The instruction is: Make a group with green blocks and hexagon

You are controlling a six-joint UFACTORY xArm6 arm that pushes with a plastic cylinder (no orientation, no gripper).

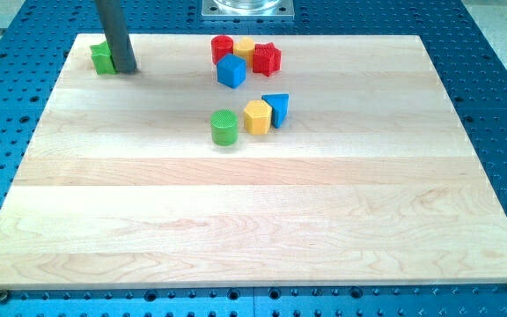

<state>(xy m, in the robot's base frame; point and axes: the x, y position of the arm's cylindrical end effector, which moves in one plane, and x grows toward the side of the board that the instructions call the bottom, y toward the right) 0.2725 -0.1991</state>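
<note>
My tip (125,70) rests on the board at the view's top left, touching the right side of a green block (102,58) that the rod partly hides; I cannot make out its shape. A green cylinder (224,127) stands near the board's middle top. Right beside it is a yellow hexagon (257,116), and a blue triangle (277,108) touches the hexagon's right side. The tip is far left of this trio.
A cluster at the view's top middle holds a red cylinder (222,48), a small yellow block (246,47), a red star-like block (268,58) and a blue cube (231,70). The wooden board (253,220) lies on a blue perforated table.
</note>
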